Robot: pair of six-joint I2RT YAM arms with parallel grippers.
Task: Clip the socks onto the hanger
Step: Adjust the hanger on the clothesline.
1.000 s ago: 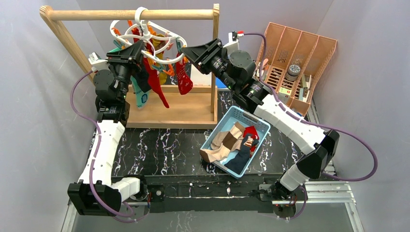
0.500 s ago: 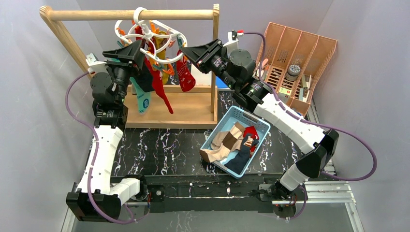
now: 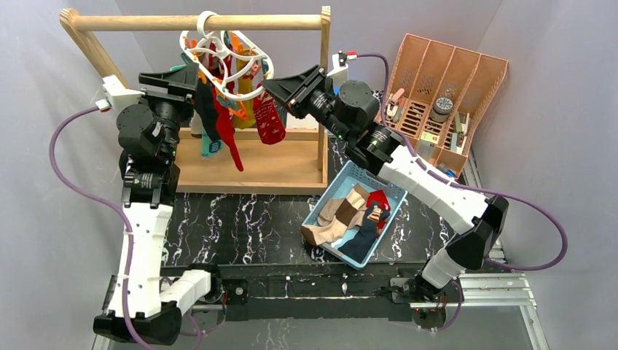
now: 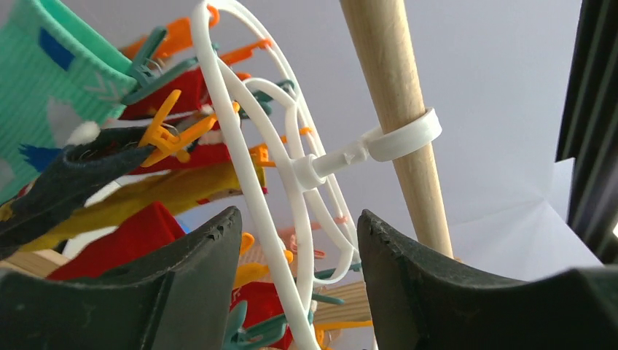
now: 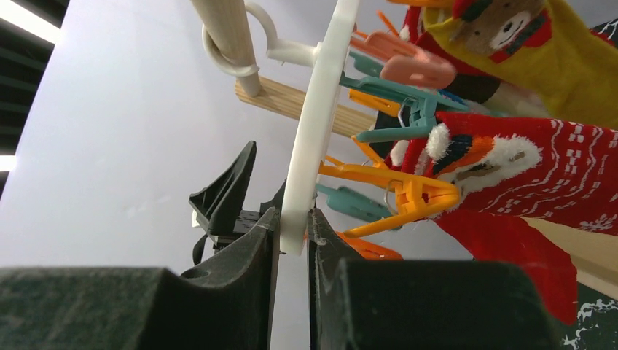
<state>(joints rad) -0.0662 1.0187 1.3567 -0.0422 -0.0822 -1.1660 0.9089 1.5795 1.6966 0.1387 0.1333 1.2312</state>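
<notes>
The white hanger (image 3: 232, 67) hangs by its hook from the wooden rail (image 3: 146, 22), tilted, with several socks clipped under it: red (image 3: 271, 121), navy (image 3: 206, 109), teal (image 3: 210, 147) and mustard (image 3: 246, 111). My right gripper (image 3: 267, 85) is shut on the hanger's ring (image 5: 315, 138) from the right, and the ring's edge sits between its fingertips (image 5: 293, 224). My left gripper (image 3: 191, 77) stands open at the hanger's left side. White bars of the hanger (image 4: 271, 211) pass through its gap (image 4: 299, 227) without being pinched. More socks (image 3: 348, 216) lie in the blue basket (image 3: 398, 191).
The wooden rail frame's base board (image 3: 277, 169) stands behind the basket. An orange slotted organizer (image 3: 466, 67) with small items sits at the back right. Orange and teal clips (image 5: 408, 193) dangle close to my right fingers.
My left gripper has opened and drawn back to the left and upward. My right gripper has closed on the ring, and the hanger has turned a little.
</notes>
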